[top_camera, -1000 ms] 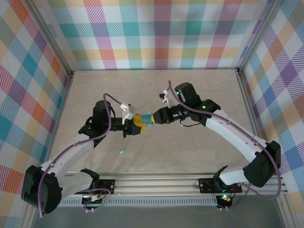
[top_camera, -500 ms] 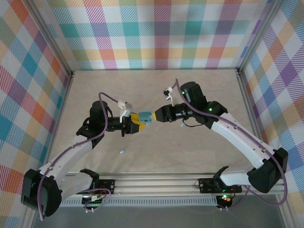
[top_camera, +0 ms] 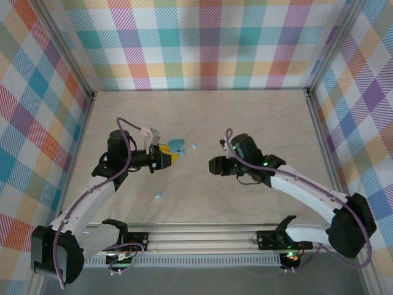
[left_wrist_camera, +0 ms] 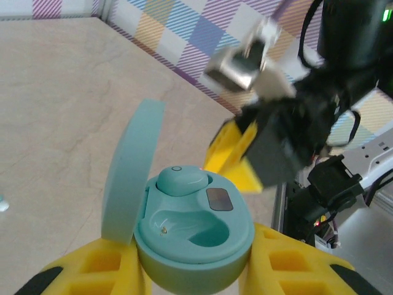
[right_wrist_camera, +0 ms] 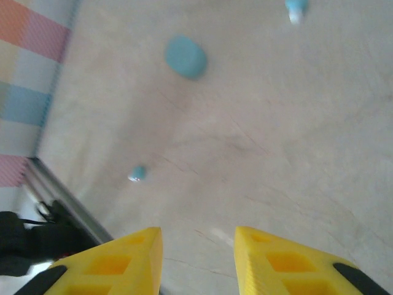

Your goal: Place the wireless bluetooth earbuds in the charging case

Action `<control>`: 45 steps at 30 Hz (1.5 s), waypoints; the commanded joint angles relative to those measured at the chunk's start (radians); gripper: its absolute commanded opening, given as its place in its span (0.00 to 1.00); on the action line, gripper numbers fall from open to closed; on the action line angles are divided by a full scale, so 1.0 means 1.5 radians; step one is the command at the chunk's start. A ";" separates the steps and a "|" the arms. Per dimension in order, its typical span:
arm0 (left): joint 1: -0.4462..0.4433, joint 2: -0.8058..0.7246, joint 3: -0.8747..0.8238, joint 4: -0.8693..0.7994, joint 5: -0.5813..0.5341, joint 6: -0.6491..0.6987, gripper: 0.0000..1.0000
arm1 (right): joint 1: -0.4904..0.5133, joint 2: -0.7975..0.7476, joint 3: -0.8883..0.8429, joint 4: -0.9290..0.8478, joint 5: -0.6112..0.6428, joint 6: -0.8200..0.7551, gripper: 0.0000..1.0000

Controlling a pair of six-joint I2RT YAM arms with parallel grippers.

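My left gripper point(top_camera: 167, 153) is shut on the teal charging case point(top_camera: 178, 146), left of the table's middle. In the left wrist view the case point(left_wrist_camera: 193, 246) sits between my yellow fingers point(left_wrist_camera: 104, 267), its lid point(left_wrist_camera: 130, 178) swung up on the left. One earbud point(left_wrist_camera: 182, 180) is seated in the far slot, and the near slot point(left_wrist_camera: 193, 226) is bare. A loose earbud point(top_camera: 194, 145) lies just right of the case, and another earbud point(top_camera: 158, 196) lies nearer the front. My right gripper point(top_camera: 212, 165) hangs open to the right of the case, nothing between its fingers point(right_wrist_camera: 198, 232).
The right wrist view takes in a rounded teal thing point(right_wrist_camera: 185, 56), larger than the buds, lying on the table, and two small buds point(right_wrist_camera: 137, 174) point(right_wrist_camera: 296, 9). The metal rail point(top_camera: 202, 236) runs along the front edge. Plaid walls point(top_camera: 209, 43) close the other sides.
My right gripper has drawn back from the case, moving right and toward the front. The left arm has carried the case a little left and farther back. A bud now shows beside the case.
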 commanded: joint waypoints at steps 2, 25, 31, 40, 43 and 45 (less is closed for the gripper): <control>0.028 -0.015 -0.002 -0.020 -0.006 -0.030 0.00 | 0.071 0.046 -0.012 0.119 0.085 0.013 0.36; 0.159 0.054 0.056 -0.124 -0.011 -0.034 0.00 | 0.258 0.443 0.221 0.266 0.060 -0.037 0.35; 0.166 0.064 0.071 -0.151 -0.025 -0.017 0.00 | 0.298 0.493 0.329 0.063 0.121 0.067 0.28; 0.168 0.040 0.069 -0.169 -0.060 -0.014 0.00 | 0.318 0.521 0.412 -0.073 0.175 0.180 0.36; 0.169 0.035 0.064 -0.169 -0.068 -0.015 0.00 | 0.319 0.531 0.416 -0.080 0.183 0.213 0.36; 0.169 0.036 0.062 -0.169 -0.071 -0.014 0.00 | 0.319 0.537 0.415 -0.086 0.194 0.233 0.36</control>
